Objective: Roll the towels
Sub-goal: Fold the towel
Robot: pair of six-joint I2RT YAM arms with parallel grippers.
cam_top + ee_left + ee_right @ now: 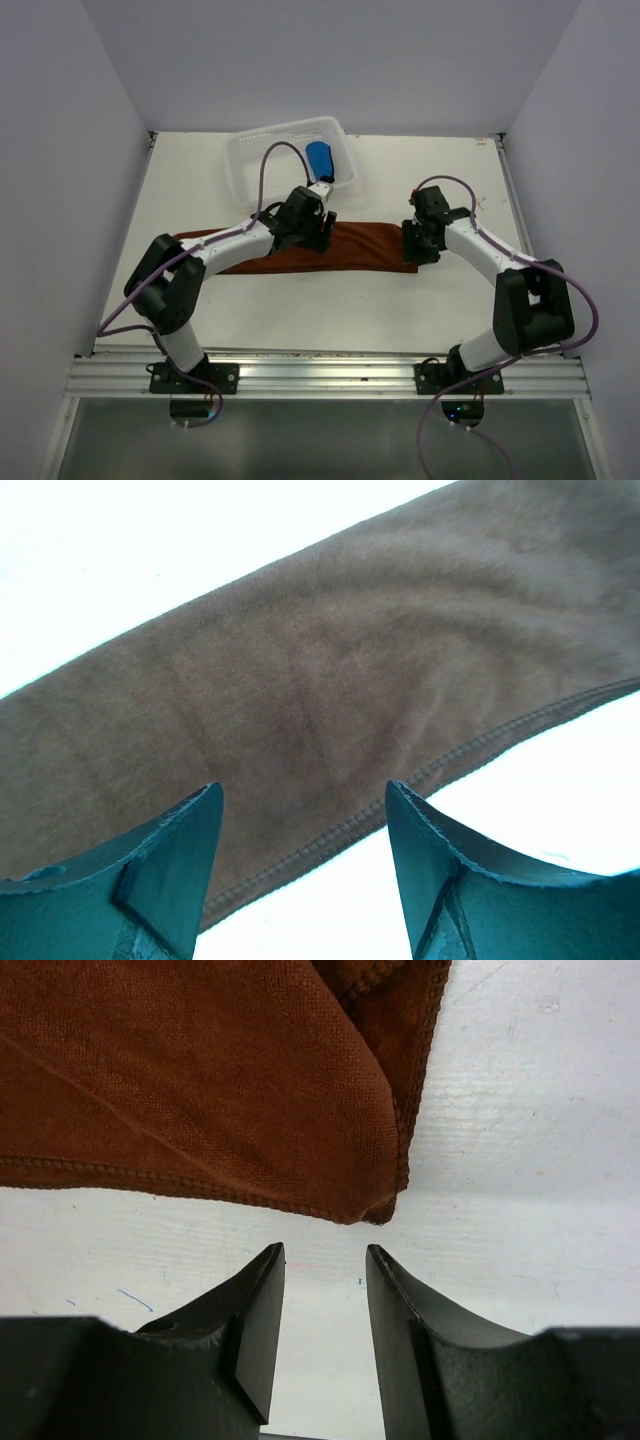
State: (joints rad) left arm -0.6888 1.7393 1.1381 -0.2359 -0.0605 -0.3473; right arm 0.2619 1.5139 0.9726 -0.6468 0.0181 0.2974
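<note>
Top view, surface: white table (420, 300); pale walls (330, 60) on three sides.
Brown towel (365, 248): flat strip mid-table, long axis left–right.
Blue towel (319, 158): compact bundle in basket (250, 150), far side.
Left gripper (303, 795): spread over brown cloth, holding nothing.
Right gripper (325, 1255): fingers parted at the strip's right corner, empty.

A rust-brown cloth towel (365, 248) lies as a long strip, left to right, across the middle of the white table (300, 310). Behind it, far and left of centre, a white plastic mesh basket (240, 160) holds a bright blue rolled towel (320, 158) in its right half.
</note>
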